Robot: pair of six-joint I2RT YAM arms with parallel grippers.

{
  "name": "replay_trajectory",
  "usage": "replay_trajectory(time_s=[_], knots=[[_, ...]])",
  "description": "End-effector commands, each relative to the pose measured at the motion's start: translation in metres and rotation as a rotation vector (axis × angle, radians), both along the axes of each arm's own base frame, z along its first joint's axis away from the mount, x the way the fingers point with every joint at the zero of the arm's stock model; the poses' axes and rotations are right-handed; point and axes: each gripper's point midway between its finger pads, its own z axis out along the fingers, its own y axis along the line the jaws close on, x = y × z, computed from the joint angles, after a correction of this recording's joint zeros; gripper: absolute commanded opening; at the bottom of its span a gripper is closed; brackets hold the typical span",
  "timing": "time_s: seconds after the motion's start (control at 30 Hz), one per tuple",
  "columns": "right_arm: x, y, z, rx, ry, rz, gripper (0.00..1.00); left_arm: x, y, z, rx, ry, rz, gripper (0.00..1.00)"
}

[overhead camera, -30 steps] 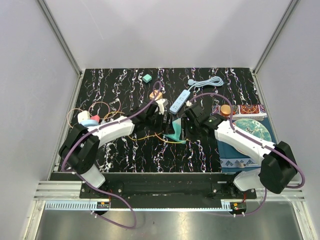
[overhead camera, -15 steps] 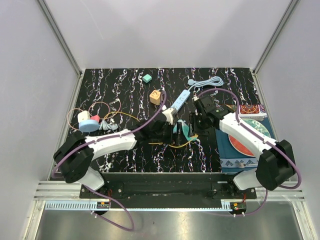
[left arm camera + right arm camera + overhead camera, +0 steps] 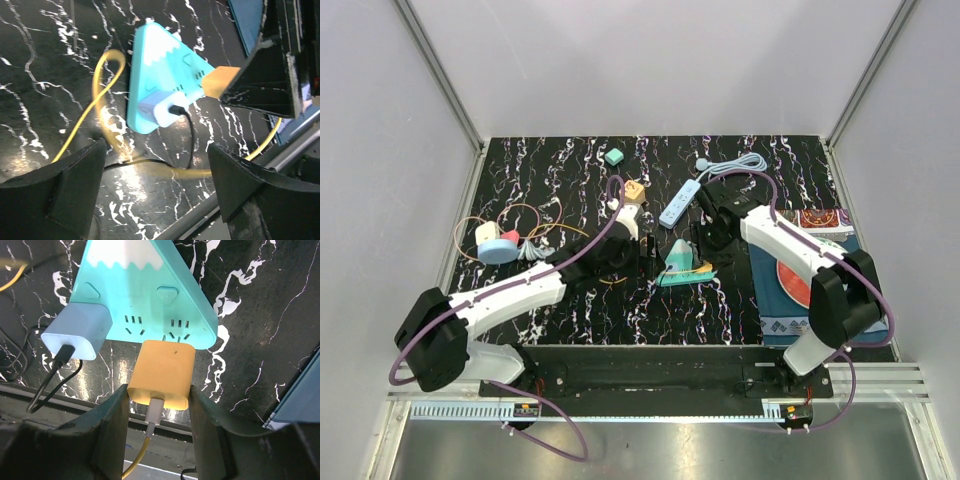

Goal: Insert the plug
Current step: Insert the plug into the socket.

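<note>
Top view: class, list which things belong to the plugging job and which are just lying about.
Job: yellow plug, power strip, right hand holding the plug.
Lying about: extension lead, orange cube, green block, blue disc, mat.

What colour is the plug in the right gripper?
Yellow-orange. The right wrist view shows the plug best, in the right gripper at the teal power strip.

On the table (image 3: 550, 170), the power strip (image 3: 145, 285) — plug (image 3: 162, 372) against its socket face, charger (image 3: 77, 332) just beside.
</note>
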Motion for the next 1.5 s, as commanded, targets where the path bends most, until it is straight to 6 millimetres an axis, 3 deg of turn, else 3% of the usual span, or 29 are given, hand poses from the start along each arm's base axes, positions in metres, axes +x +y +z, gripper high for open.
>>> replay_trajectory(time_s=[0.0, 0.33, 0.93, 1.47], knots=[[0.009, -0.008, 0.004, -0.040, 0.000, 0.015, 0.00, 0.015, 0.020, 0.010, 0.033, -0.090, 0.048, 0.85], [0.014, -0.013, -0.005, -0.071, 0.015, 0.057, 0.00, 0.017, 0.028, 0.010, 0.053, -0.107, 0.051, 0.85], [0.020, -0.003, 0.004, 0.029, 0.008, 0.086, 0.00, 0.012, 0.014, 0.011, 0.010, -0.068, 0.006, 0.85], [0.017, -0.007, -0.011, 0.019, 0.052, 0.093, 0.00, 0.017, 0.000, 0.010, 0.004, -0.049, -0.017, 0.85]])
